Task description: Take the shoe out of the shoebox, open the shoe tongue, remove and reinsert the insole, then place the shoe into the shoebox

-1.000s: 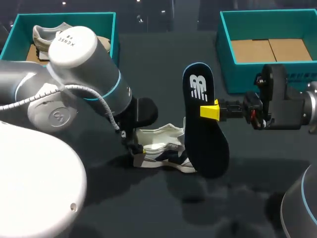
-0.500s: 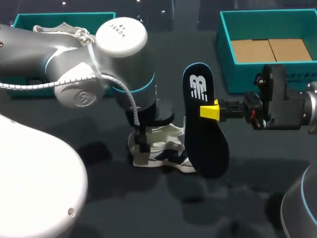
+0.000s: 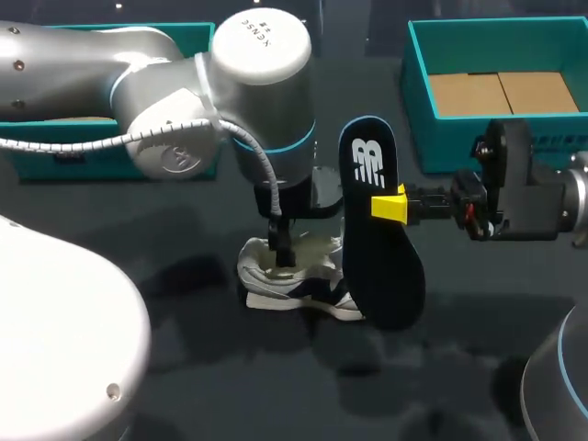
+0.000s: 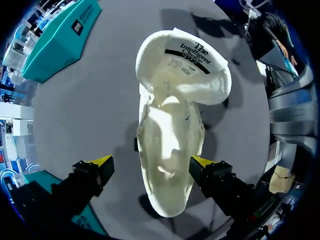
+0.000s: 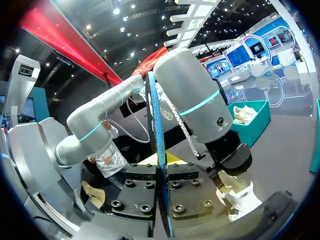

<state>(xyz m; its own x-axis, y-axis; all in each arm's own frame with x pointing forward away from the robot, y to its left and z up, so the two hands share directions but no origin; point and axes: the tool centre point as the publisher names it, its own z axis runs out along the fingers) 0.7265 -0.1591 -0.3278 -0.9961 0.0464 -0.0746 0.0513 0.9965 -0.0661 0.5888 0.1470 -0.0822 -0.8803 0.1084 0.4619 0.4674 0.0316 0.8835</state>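
A white shoe (image 3: 296, 280) lies on the dark table at the middle, its opening facing up. My left gripper (image 3: 280, 250) hangs straight over it. In the left wrist view the shoe (image 4: 172, 150) fills the gap between the wide-open yellow fingertips (image 4: 97, 163); one tip is beside the shoe's side, the other stands apart from it. My right gripper (image 3: 390, 204) is shut on the dark navy insole (image 3: 377, 239), held upright just right of the shoe. In the right wrist view the insole (image 5: 159, 140) shows edge-on, clamped in the gripper (image 5: 161, 172).
A teal shoebox (image 3: 418, 101) with a brown cardboard floor stands at the back right. A second teal box (image 3: 46, 158) at the back left is mostly hidden behind my left arm (image 3: 184, 101). The dark table surface runs to the front edge.
My left arm has swung rightward, bringing its gripper from the shoe's left end to above the shoe's opening. The right arm and the insole have stayed still.
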